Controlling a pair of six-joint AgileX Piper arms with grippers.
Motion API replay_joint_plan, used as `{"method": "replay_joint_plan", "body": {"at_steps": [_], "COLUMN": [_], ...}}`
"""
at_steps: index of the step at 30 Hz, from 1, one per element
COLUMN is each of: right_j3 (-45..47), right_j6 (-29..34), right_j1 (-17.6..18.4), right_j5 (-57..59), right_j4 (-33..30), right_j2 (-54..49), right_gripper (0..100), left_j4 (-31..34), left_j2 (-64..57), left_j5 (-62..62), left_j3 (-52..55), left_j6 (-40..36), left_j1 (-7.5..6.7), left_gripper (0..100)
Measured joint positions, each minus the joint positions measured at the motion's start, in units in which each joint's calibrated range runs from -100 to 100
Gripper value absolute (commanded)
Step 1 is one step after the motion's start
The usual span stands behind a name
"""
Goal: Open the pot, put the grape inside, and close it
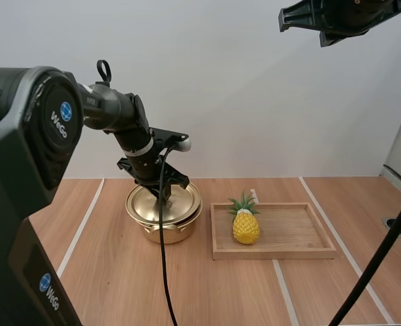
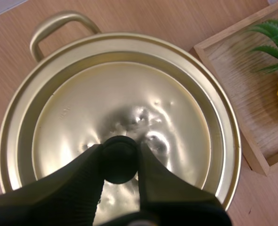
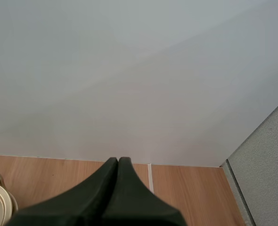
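Observation:
A gold pot (image 1: 161, 229) stands on the table with its gold lid (image 1: 166, 204) resting on it. My left gripper (image 1: 162, 193) reaches down onto the lid. In the left wrist view my left gripper (image 2: 120, 160) is shut on the lid's black knob (image 2: 118, 147), one finger on each side of it. A yellow toy pineapple (image 1: 246, 225) with green leaves lies in the wooden tray (image 1: 275, 252); no grapes are in sight. My right gripper (image 1: 284, 19) hangs high above the table, and in the right wrist view its fingers (image 3: 111, 169) lie together as one wedge.
The wooden tray (image 2: 224, 70) sits just right of the pot (image 2: 226, 141), with a narrow gap between them. The pot's side handles point to the front and the back. White tape lines (image 1: 83, 224) cross the wooden table.

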Motion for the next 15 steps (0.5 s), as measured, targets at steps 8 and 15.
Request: {"method": "replay_joint_plan", "body": {"at_steps": [8, 15], "right_j3": [0.0, 0.0], "right_j6": [0.0, 0.0], "right_j1": [0.0, 0.0], "right_j5": [0.0, 0.0], "right_j4": [0.0, -0.11], "right_j2": [0.0, 0.0], "right_gripper": [0, 0], "left_j4": [-1.69, -1.84], "left_j2": [0.57, 0.14], "left_j5": [-3.61, -7.22], "left_j3": [2.12, 4.22], "left_j6": [1.69, 2.31], "left_j1": [0.0, -0.07], "left_gripper": [2, 2]}}
